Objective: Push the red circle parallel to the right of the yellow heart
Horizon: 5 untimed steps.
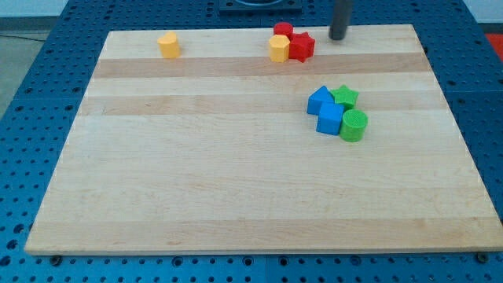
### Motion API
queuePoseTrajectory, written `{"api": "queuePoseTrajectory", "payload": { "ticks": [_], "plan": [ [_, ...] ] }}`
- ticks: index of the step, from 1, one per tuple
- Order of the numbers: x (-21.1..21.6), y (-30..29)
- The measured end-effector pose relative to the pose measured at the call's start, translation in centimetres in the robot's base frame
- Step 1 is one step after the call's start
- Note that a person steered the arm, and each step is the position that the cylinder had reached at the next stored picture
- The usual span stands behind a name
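A red round block (pixel 283 30) sits at the top edge of the wooden board (pixel 236 181), touching a yellow block (pixel 279 49) just below it and a red star (pixel 302 47) to its lower right. A second yellow block (pixel 168 45), which looks heart-shaped, stands alone at the view's top left. My tip (pixel 338 36) rests on the board near the top edge. It is to the right of the red star with a small gap and touches no block.
A cluster right of centre holds a blue block (pixel 319 100), a second blue block (pixel 330 119), a green star (pixel 345 97) and a green cylinder (pixel 354 126). A blue pegboard (pixel 47 110) surrounds the board.
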State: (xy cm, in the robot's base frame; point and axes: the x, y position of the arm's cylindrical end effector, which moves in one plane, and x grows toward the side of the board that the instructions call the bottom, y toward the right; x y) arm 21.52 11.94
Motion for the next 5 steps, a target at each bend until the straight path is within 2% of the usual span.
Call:
{"api": "queuePoseTrajectory", "payload": {
  "ticks": [1,2,5],
  "plan": [
    [0.0,-6.0],
    [0.8,-9.4],
    [0.9,-15.5]
  ]
}}
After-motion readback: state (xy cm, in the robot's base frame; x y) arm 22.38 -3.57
